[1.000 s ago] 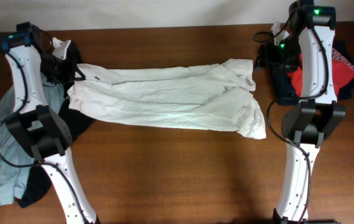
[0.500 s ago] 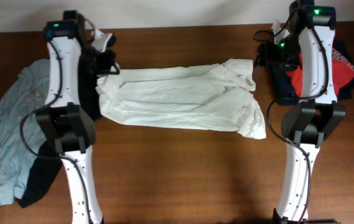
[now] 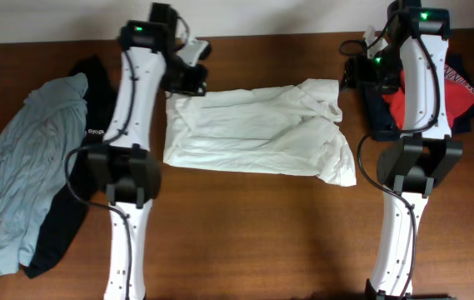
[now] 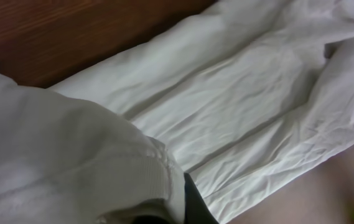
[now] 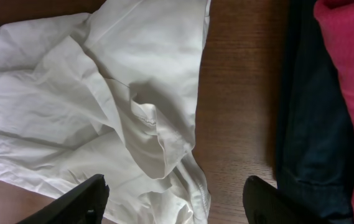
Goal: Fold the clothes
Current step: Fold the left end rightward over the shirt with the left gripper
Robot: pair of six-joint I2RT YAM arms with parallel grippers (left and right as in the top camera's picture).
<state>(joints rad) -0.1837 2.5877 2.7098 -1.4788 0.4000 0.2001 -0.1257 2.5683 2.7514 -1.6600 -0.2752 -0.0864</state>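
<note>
Seen from above, a brown wooden desk [image 3: 245, 242] carries the white bases of two robot arms at its near edge. On the near left a pale grey-blue shirt [image 3: 20, 175] lies crumpled, partly over a black shirt [image 3: 95, 100] with a small white logo. Across the middle of the desk a white shirt [image 3: 253, 133] lies rumpled, stretched from left to right, its right end bunched into folds. At the shirt's far left corner the left end effector [image 3: 188, 77] is closed on the cloth's edge; its wrist camera shows a thick fold of white hem pressed close to the lens, with the remaining cloth lying on the wood beyond. At the far right the right end effector [image 3: 355, 75] stands open and holds nothing, hanging above the shirt's far right corner, its two dark fingers [image 5: 86, 199] spread wide with white cloth and bare wood between them. Just to its right a dark blue garment [image 5: 307, 124] and a red garment [image 5: 351, 62] lie heaped in the desk's far right corner
</note>
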